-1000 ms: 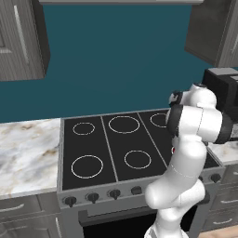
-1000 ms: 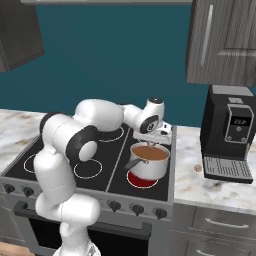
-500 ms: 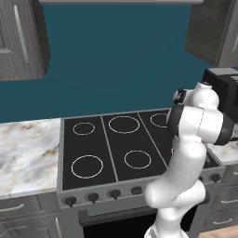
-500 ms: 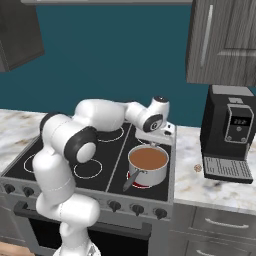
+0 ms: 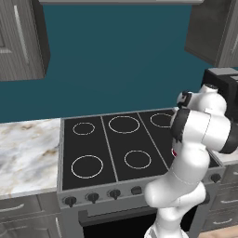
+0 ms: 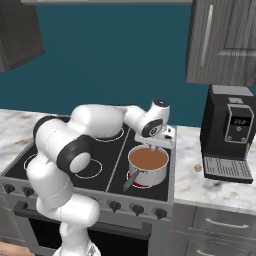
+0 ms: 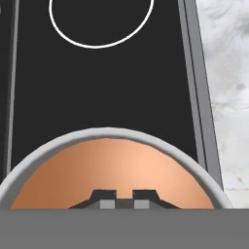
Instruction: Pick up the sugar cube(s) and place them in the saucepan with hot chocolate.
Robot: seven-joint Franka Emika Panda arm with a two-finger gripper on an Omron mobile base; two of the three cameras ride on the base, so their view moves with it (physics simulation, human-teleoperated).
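The small round silver saucepan (image 6: 148, 165) of brown hot chocolate sits at the centre of the right base view, with the pincer (image 7: 124, 200) just above it, tips nearly together and nothing visible between them. A tiny tan sugar cube (image 6: 198, 168) lies on the marble counter (image 6: 200, 185) to the right, so pickup seems left.

Saucepan (image 6: 148, 165) on black stovetop (image 6: 100, 165); cube (image 6: 198, 168) on counter (image 6: 192, 185).

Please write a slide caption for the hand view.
Gripper poised above the saucepan of hot chocolate on the stove.
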